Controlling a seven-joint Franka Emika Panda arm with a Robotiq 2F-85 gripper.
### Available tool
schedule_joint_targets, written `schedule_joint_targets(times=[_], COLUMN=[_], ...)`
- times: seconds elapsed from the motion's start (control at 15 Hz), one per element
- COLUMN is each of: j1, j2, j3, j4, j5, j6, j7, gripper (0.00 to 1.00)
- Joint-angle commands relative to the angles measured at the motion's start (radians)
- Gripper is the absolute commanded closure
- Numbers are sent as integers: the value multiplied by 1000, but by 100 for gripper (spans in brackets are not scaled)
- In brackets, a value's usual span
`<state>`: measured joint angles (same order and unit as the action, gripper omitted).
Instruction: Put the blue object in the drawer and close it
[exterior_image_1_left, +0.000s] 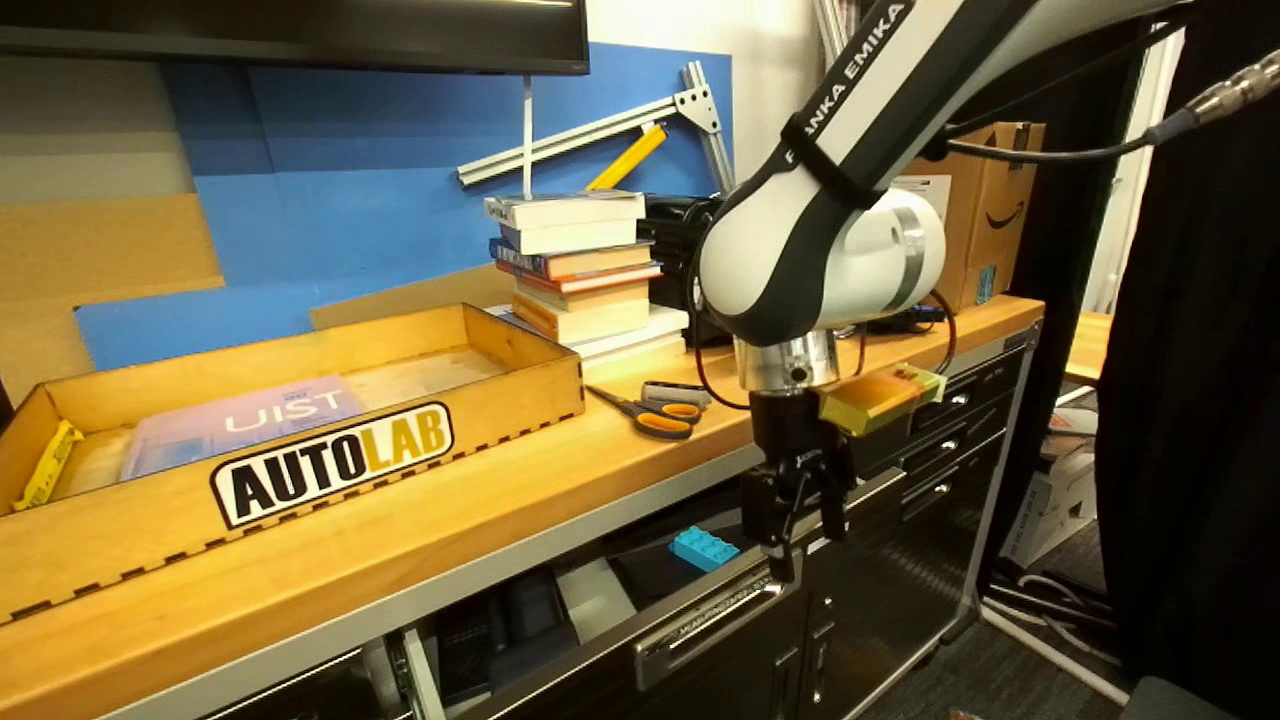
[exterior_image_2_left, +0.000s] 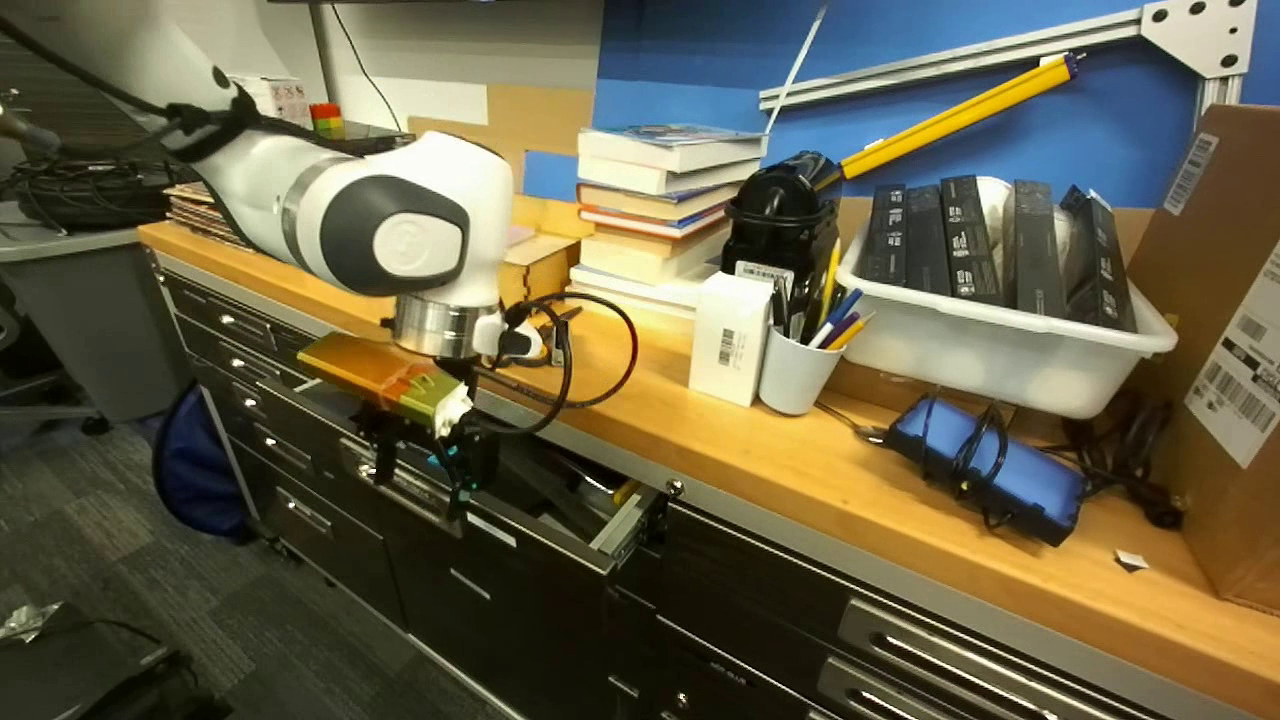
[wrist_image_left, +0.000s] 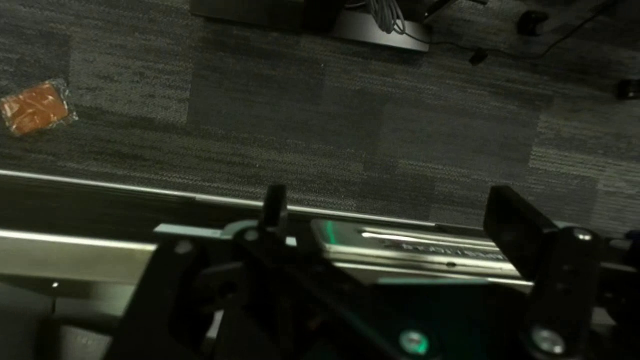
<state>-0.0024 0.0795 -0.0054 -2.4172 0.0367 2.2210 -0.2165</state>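
Observation:
The blue object (exterior_image_1_left: 704, 548) is a small light-blue studded brick. It lies inside the open drawer (exterior_image_1_left: 590, 668), on dark contents near the front wall. A bit of blue (exterior_image_2_left: 437, 458) shows behind the gripper in an exterior view. The drawer is pulled out, and its silvery handle (exterior_image_1_left: 710, 630) also shows in the wrist view (wrist_image_left: 415, 245). My gripper (exterior_image_1_left: 810, 548) points down at the drawer's front edge, by the handle's end. It also shows in an exterior view (exterior_image_2_left: 420, 485). In the wrist view (wrist_image_left: 387, 205) its fingers are wide apart with nothing between them. I cannot tell if a finger touches the drawer.
The wooden counter (exterior_image_1_left: 400, 560) overhangs the drawer's back. On it stand an AUTOLAB wooden tray (exterior_image_1_left: 520, 385), scissors (exterior_image_1_left: 660, 420), a book stack (exterior_image_1_left: 580, 270), a pen cup (exterior_image_2_left: 795, 370) and a white bin (exterior_image_2_left: 1000, 350). Other closed drawers (exterior_image_1_left: 950, 440) flank the open one.

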Motion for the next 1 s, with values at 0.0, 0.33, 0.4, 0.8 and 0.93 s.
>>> schedule_joint_targets(times=[0.0, 0.33, 0.4, 0.8, 0.93], j1=[-16, -10, -8, 23, 45], j2=[99, 177, 179, 189, 196], j3=[-1, -10, -13, -31, -44], j4=[65, 155, 165, 196, 193], j5=[35, 7, 7, -16, -52], j6=[-25, -16, -3, 104, 148], j7=[10, 191, 238, 554, 674], gripper=[0, 0, 0, 0, 0])
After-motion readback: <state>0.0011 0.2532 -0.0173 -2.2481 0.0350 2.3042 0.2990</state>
